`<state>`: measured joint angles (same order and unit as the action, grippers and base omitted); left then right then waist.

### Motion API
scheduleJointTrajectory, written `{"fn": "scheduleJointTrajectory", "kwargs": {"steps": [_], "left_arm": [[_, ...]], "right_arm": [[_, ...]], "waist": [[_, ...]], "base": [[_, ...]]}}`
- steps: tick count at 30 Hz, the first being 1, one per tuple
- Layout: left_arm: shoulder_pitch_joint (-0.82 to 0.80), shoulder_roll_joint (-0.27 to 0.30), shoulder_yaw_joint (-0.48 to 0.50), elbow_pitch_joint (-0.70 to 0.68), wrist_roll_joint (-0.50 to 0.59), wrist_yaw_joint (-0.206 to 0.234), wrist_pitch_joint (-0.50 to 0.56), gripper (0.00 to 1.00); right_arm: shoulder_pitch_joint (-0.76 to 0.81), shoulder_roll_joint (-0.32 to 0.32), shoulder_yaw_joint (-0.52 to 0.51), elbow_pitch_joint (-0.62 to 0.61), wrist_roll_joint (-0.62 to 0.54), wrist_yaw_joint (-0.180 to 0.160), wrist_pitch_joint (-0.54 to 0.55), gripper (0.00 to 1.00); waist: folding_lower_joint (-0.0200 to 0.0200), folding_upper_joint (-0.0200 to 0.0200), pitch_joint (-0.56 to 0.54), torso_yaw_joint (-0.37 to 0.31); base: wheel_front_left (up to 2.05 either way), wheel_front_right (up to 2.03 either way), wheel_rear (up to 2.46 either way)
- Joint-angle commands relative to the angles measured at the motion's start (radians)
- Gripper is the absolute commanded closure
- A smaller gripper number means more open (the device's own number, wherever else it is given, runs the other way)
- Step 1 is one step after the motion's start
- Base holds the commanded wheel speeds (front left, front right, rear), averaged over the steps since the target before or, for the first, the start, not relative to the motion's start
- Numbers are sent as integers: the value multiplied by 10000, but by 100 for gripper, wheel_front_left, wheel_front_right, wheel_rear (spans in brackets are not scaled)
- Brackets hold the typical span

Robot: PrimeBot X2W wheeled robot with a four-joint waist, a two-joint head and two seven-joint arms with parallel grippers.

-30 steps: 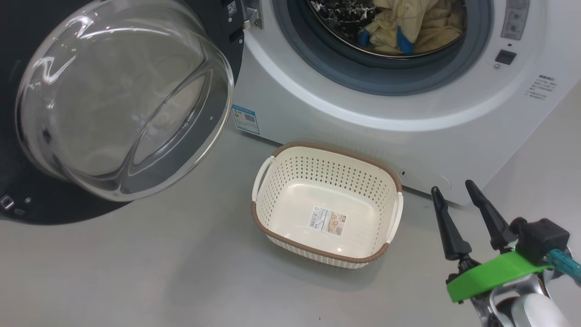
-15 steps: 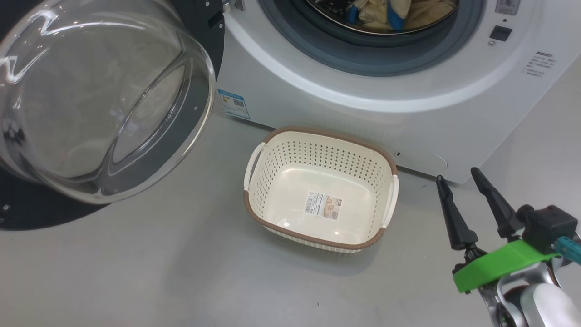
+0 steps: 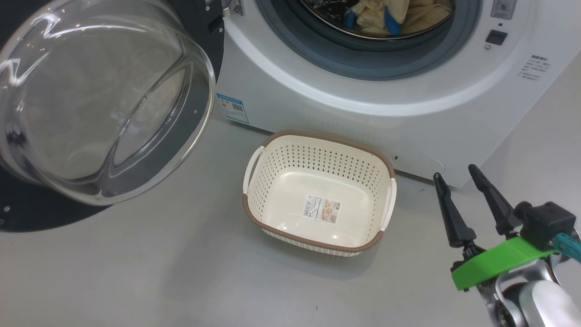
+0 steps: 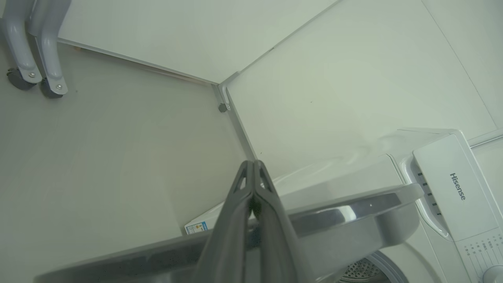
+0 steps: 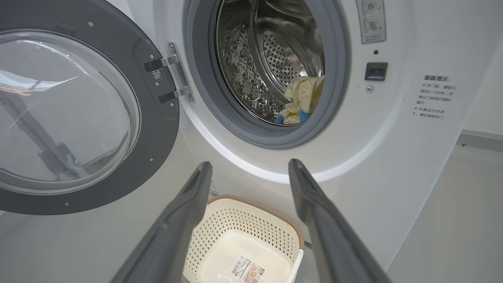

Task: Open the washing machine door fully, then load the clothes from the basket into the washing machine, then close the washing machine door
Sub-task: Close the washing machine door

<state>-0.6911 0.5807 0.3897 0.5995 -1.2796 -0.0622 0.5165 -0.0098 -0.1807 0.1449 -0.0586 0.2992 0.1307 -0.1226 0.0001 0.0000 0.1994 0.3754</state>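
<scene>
One heap of clothes (image 3: 399,18) lies in the washer (image 3: 345,118) drum, its top cut off at the head view's edge. The door (image 3: 100,104) hangs open left of the washer, partly cropped. The basket (image 3: 317,195) sits on grey floor (image 3: 159,272) before the washer. The right gripper (image 3: 454,171) has its jaws spread, and the left gripper (image 4: 253,165) has them pressed together.

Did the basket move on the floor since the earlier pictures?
No. The basket sits just as far from the blue sticker on the washer as before; the whole view shifted, so the camera moved.
</scene>
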Motion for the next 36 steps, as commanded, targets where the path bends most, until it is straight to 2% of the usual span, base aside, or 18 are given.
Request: {"fn": "scheduleJointTrajectory", "kwargs": {"steps": [1, 6, 24, 30, 36], "left_arm": [[-95, 806, 189, -412, -71, -100, 239, 100], [117, 718, 109, -693, -340, -41, 847, 100], [739, 99, -74, -1722, -811, 333, 1661, 100], [836, -3, -123, -2108, -1023, 347, 1996, 100], [841, -363, -233, -2497, -1339, 314, 2267, 100]], "right_arm": [[-313, -190, 222, -280, 70, 0, 35, 0], [-309, -146, 274, -194, 102, 0, -21, 0], [-324, -55, 323, 115, 231, 0, -266, 0], [-334, -7, 296, 172, 236, 0, -335, 0], [-336, 57, 274, 258, 243, 0, -389, 0]], "waist": [[-1, 0, -32, -1], [-1, 0, -138, -4], [-1, 0, -347, -174], [-1, 0, -377, -212], [-1, 0, -386, -140]], "base": [[0, 0, 0], [0, 0, 0], [0, 0, 0], [0, 0, 0], [0, 0, 0]]}}
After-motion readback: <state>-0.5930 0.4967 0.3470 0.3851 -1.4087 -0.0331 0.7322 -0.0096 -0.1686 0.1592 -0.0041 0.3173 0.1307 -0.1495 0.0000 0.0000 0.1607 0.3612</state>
